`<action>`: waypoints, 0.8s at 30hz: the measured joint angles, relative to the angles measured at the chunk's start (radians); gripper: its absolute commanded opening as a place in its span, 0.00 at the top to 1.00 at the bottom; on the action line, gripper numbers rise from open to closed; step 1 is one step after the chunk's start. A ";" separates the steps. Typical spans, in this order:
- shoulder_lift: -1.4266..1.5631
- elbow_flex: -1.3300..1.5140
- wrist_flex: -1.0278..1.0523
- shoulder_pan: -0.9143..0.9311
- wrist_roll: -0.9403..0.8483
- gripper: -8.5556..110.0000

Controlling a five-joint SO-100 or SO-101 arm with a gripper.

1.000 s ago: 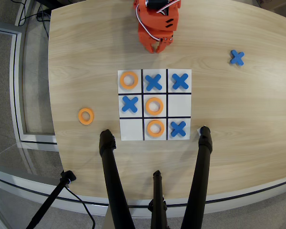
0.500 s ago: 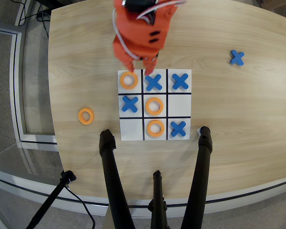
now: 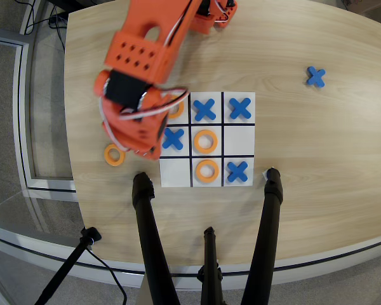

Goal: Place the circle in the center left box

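Overhead view: the orange arm's gripper (image 3: 153, 150) hangs over the board's (image 3: 207, 140) left edge, its body hiding the fingertips, so whether they are parted or closed cannot be told. Just left of the gripper, off the board on the wooden table (image 3: 317, 165), lies a loose orange circle (image 3: 114, 154). The empty white middle-row end cell (image 3: 239, 140) sits well to the right of the gripper in the view, while the cell with a blue X (image 3: 173, 138) lies immediately beside it.
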 measured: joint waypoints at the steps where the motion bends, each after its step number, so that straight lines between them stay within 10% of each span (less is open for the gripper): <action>1: -0.049 -0.051 0.000 0.008 -0.003 0.77; 24: -0.581 -0.506 -0.002 0.091 -0.058 0.75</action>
